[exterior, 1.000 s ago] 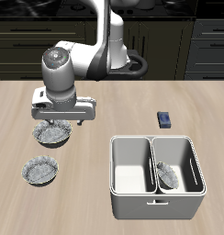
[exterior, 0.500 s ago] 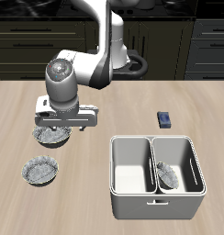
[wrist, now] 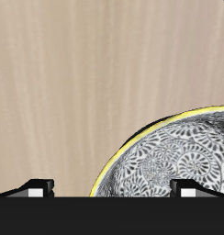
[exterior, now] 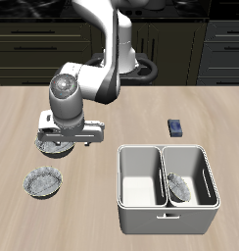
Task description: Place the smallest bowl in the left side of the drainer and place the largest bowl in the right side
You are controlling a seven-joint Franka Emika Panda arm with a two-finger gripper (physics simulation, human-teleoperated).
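Observation:
Two wide grey scalloped bowls sit on the table. The farther one looks slightly wider, so I take it as the largest bowl [exterior: 53, 148] [wrist: 173, 156]. My gripper [exterior: 61, 137] [wrist: 112, 188] hangs low over it, open. In the wrist view one fingertip [wrist: 189, 187] is over the bowl's inside and the other over bare table, so the rim lies between them. The smallest bowl [exterior: 177, 186] lies tilted in one compartment of the light grey drainer [exterior: 121, 186]. The other compartment holds nothing.
The second wide bowl [exterior: 42, 182] lies nearer the table's front edge, close beside the first. A small dark blue block [exterior: 175, 126] sits behind the drainer. Dark cabinets stand beyond the table's back.
The arm has sunk and the gripper has come down closer to the farther wide bowl. The bowls, drainer and block have not moved.

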